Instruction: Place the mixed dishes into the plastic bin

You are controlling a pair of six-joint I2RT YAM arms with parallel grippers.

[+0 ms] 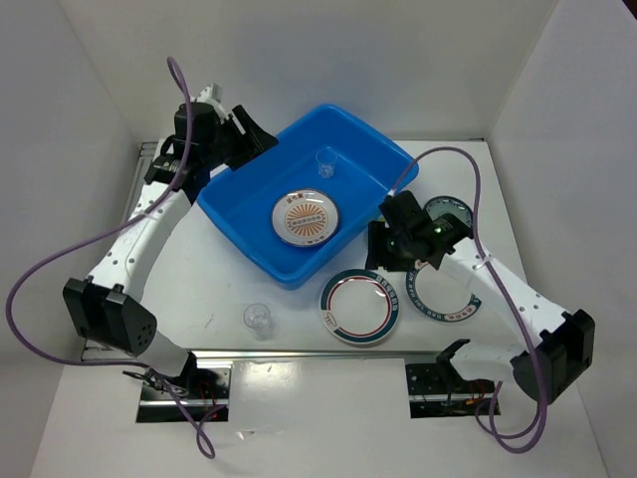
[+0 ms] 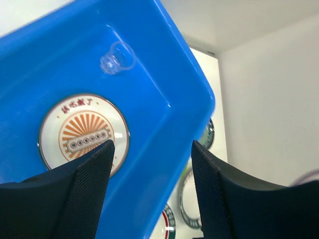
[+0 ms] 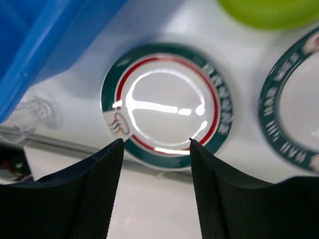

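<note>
A robotics laboratory test cell is indicated. A white table [image 1: 299, 408] is enclosed at the back and both sides by plain white panels [image 1: 398, 60]. A left arm [image 1: 139, 234] and a right arm [image 1: 498, 289] are mounted side by side at the near edge on a bare metal rail [image 1: 299, 356]. Exposed purple cable [image 1: 444, 151] is looped loosely above the surface, and open wiring is noted at the arm bases.

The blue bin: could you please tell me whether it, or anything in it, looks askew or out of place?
The bin sits turned diagonally to the table edges. Inside, the plate lies flat; the clear cup stands upright. Nothing looks broken.
</note>
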